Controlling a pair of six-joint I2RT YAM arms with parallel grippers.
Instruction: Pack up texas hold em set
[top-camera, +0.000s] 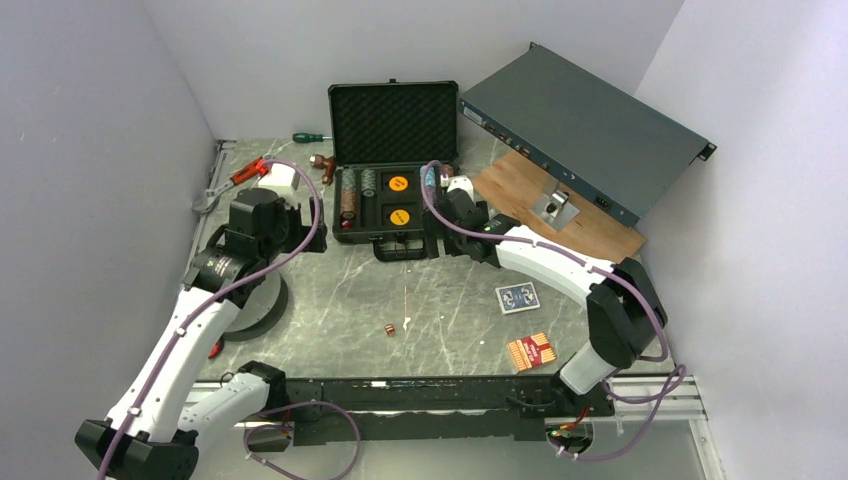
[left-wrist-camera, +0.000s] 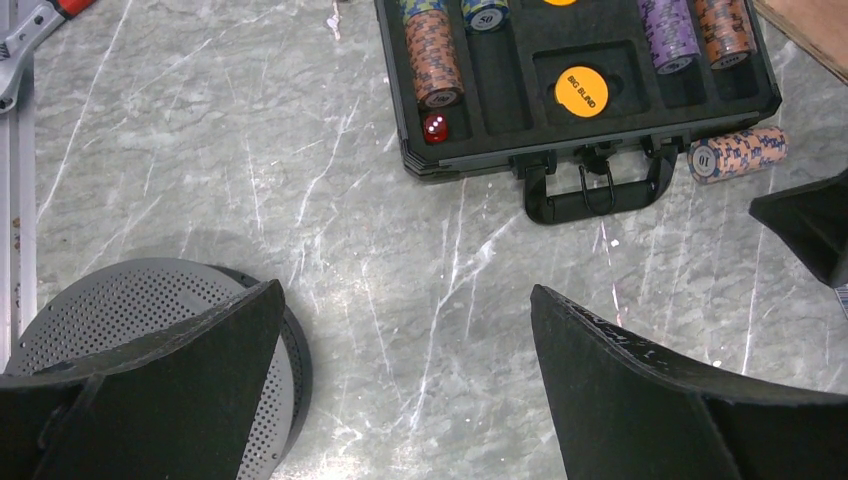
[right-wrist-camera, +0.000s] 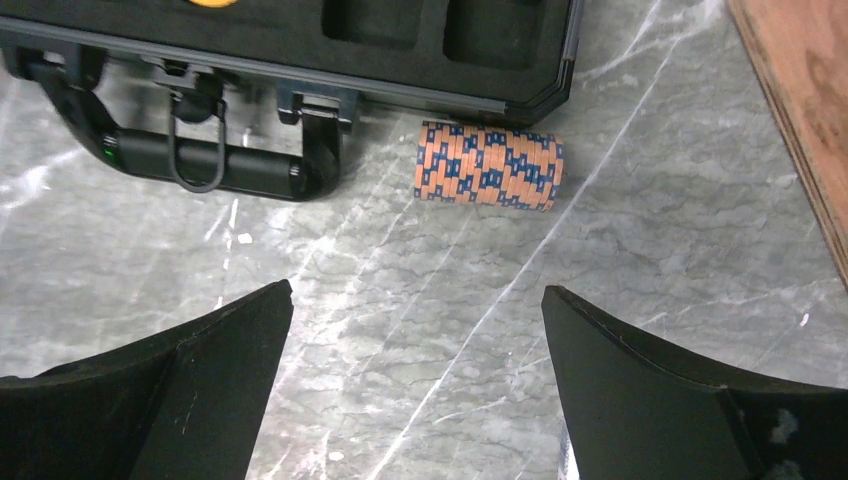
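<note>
The bench (right-wrist-camera: 640, 260) looks like smooth, grey veined stone with a faint sheen. The case (left-wrist-camera: 490, 140) is lined in matt black foam, egg-crate textured in its lid (top-camera: 392, 122). Far right lies a wooden board (top-camera: 590, 228).

Orange-and-blue chip roll (right-wrist-camera: 488, 165) on its side ahead of right jaws, just beside open black case (right-wrist-camera: 290, 40), near handle (right-wrist-camera: 255, 172).

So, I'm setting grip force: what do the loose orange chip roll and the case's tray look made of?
Orange chip roll: probably clay or plastic composite, matte; its striped edges show no shine. Case tray: seemingly black foam, matte, with cut-out slots.
</note>
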